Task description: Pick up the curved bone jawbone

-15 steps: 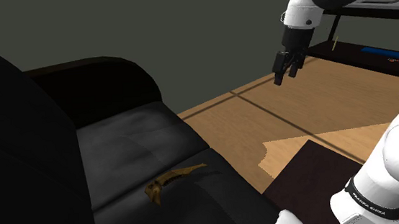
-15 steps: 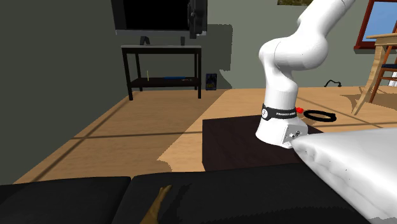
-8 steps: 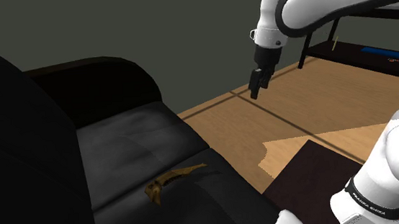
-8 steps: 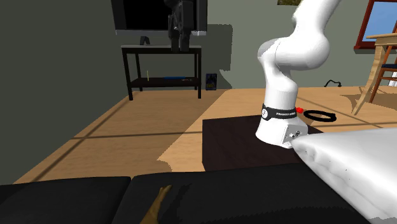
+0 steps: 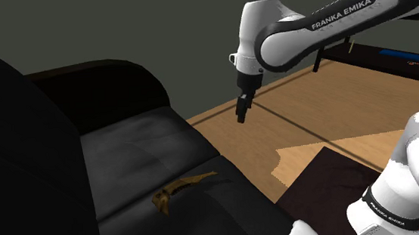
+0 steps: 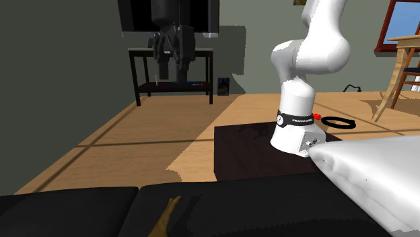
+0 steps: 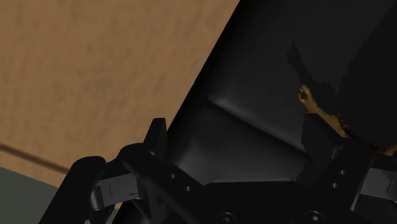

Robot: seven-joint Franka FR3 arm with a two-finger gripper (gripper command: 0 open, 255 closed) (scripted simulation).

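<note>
Black sofa [image 5: 127, 153] fills the shoulder view's left, brown curved jawbone [image 5: 179, 189] lying flat on its seat. Right of that, end effector [image 5: 241, 119] hangs high over the wooden floor [image 5: 299, 125], pointing down, well apart from jawbone. Wrist view: fingers [image 7: 156, 137] apart, nothing between them. Dark stand [image 5: 330, 176] with white arm base [image 5: 403, 190] at lower right
</note>
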